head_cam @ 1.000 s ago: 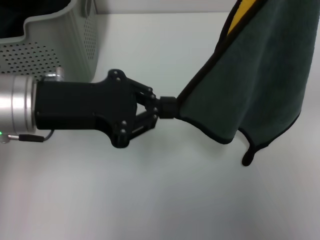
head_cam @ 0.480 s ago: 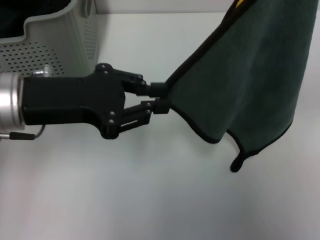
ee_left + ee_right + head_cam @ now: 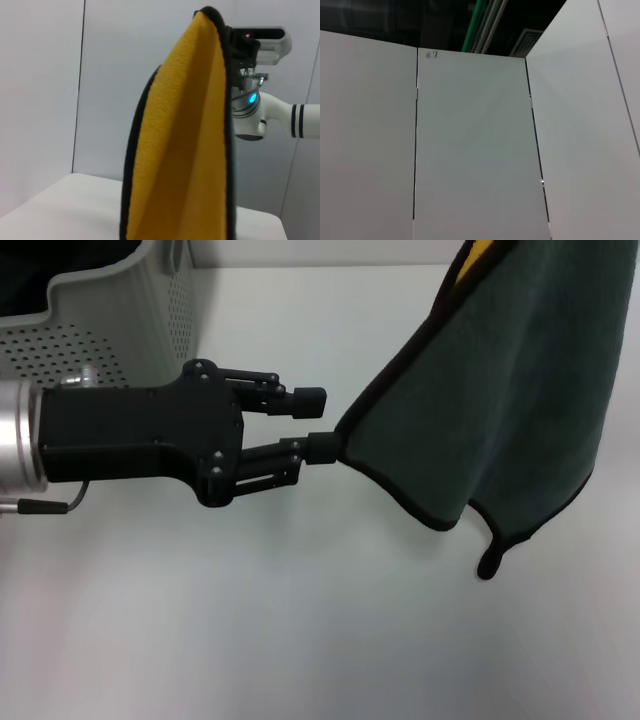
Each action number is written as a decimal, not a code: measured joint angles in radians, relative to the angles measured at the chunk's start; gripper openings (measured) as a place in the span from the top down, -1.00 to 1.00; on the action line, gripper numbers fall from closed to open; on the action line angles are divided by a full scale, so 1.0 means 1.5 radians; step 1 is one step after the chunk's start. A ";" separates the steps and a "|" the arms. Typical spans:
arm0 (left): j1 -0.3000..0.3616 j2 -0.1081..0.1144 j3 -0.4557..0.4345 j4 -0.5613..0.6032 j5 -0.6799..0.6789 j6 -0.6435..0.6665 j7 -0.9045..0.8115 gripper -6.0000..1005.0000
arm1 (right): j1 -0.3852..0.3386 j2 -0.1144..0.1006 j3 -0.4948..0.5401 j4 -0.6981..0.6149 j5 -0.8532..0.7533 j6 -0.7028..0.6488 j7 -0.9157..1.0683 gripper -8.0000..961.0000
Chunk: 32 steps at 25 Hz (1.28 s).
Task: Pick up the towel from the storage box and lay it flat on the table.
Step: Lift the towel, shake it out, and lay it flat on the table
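Head view: the left gripper (image 3: 318, 422) is reaching in from the left, level above the white surface (image 3: 300, 620), its jaws standing apart with a clear gap. The lower finger's tip is touching the black piped edge of the towel (image 3: 500, 400); the upper finger is sitting free just beside that edge, so nothing is clamped. The towel is hanging in the air directly ahead of the jaws, dark green face showing, a sliver of mustard yellow showing at its top, and a small black corner loop (image 3: 490, 560) is dangling at its lowest point above the surface. What is holding the towel up lies out of frame. The storage box (image 3: 110, 320), pale grey-green with rows of round holes, is standing behind the gripper's body, well apart from the towel. Left wrist view: the towel's yellow side (image 3: 185, 150) is filling the middle, folded and hanging upright with black piping along its edges; a white and black robot part (image 3: 255, 100) is showing behind its top. Right wrist view: pale wall panels (image 3: 470, 150) and a dark ceiling with pipes are showing; cannot tell how the right gripper's jaws are standing.
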 joint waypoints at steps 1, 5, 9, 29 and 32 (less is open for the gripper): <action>-0.002 0.000 -0.001 -0.004 0.000 0.000 0.000 0.19 | 0.000 0.000 0.000 0.000 0.000 0.000 0.000 0.88; -0.016 0.000 -0.003 -0.023 0.001 0.000 0.002 0.19 | 0.001 0.000 0.000 0.001 0.000 -0.004 0.001 0.87; -0.028 0.000 0.000 -0.035 0.003 0.003 0.006 0.19 | 0.004 0.001 0.000 0.003 -0.002 -0.007 0.001 0.87; -0.032 0.000 0.014 -0.046 0.004 0.004 0.009 0.29 | 0.005 0.008 0.000 0.004 -0.005 -0.007 0.001 0.84; -0.033 0.000 0.014 -0.048 0.009 0.004 0.009 0.31 | 0.004 0.009 0.000 0.004 -0.004 -0.008 0.001 0.83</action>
